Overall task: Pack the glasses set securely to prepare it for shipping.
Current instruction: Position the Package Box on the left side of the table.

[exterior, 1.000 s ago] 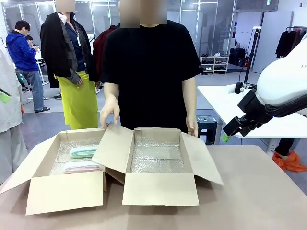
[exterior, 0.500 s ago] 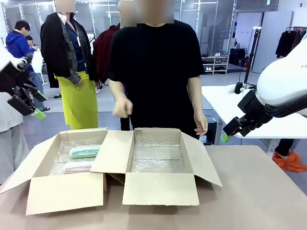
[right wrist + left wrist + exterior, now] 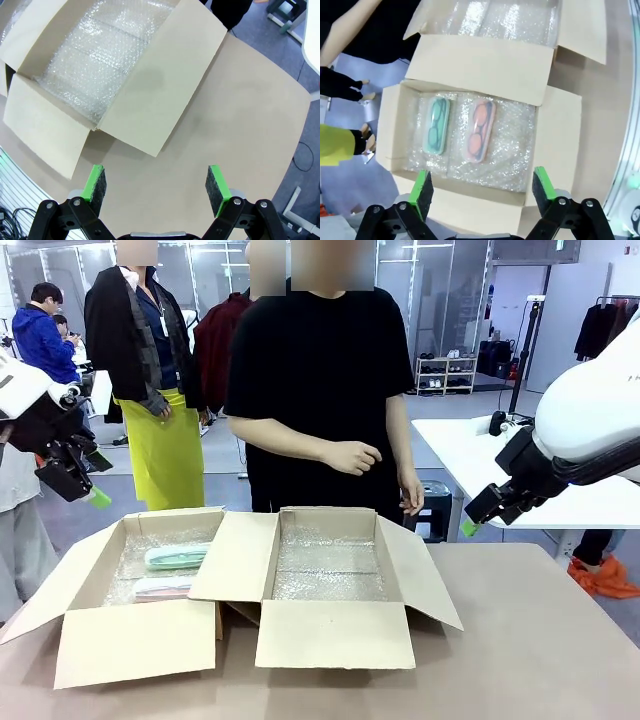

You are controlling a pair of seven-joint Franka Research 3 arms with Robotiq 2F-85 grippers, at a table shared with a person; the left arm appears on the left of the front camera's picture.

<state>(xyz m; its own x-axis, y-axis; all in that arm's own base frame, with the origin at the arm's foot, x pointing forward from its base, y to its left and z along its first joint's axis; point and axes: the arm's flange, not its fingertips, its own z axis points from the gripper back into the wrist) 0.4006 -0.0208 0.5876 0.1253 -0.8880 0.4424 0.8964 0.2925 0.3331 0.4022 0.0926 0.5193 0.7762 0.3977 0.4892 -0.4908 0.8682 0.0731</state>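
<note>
Now L gripper (image 3: 481, 189) is up off the left side of the box with the mint case (image 3: 436, 125), jaws spread; R gripper (image 3: 156, 187) unchanged, also spread.

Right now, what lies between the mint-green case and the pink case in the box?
In the left wrist view, a bare strip of bubble wrap lies between the mint-green case and the pink case; they lie side by side, apart.
</note>
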